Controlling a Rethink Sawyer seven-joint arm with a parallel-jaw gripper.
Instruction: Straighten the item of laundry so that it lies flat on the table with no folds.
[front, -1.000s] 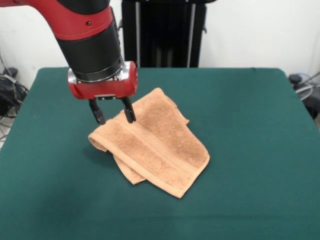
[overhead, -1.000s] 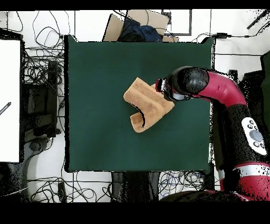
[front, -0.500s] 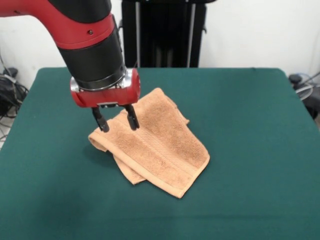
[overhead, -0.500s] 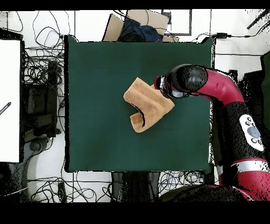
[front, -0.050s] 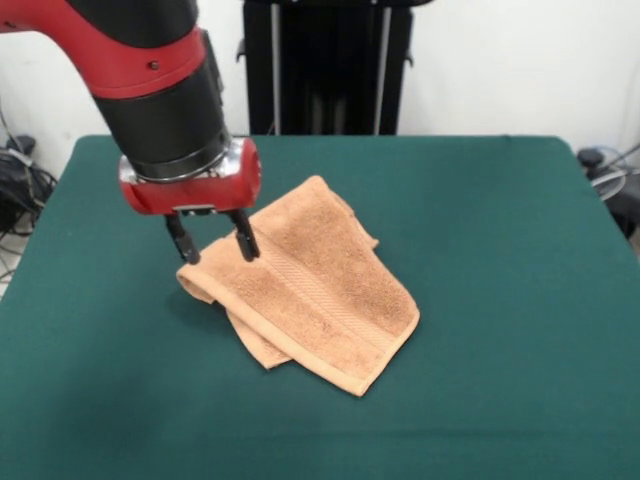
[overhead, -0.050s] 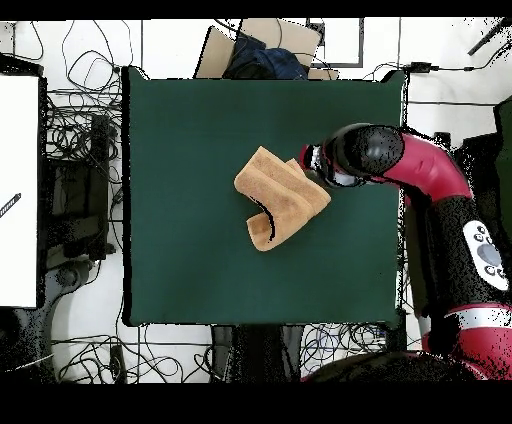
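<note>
The item of laundry (front, -0.050s: 315, 285), a peach-orange towel, lies folded over itself near the middle of the green table (front, -0.050s: 500, 300). A woven band runs diagonally across its top layer, and its left corner curls up in a roll. My gripper (front, -0.050s: 215, 251) hangs open well above that left corner, one finger (front, -0.050s: 183, 247) outside the towel's edge and the other over the cloth. Nothing is between the fingers. In the overhead view the towel (overhead, -0.050s: 278, 196) shows as a bent, doubled shape with the arm's wrist (overhead, -0.050s: 340, 166) at its right edge, which hides the fingers there.
Green table (overhead, -0.050s: 200, 260) spreads wide on all sides of the towel. Off the table are tangled cables (overhead, -0.050s: 80, 150), a white panel (overhead, -0.050s: 18, 190) and a cardboard box (overhead, -0.050s: 262, 45). The red arm (overhead, -0.050s: 440, 190) reaches in from the right of the overhead view.
The gripper dropped slightly and then shifted left in the front view, from over the towel's upper left edge to its curled left corner. It stayed open. The towel has not moved.
</note>
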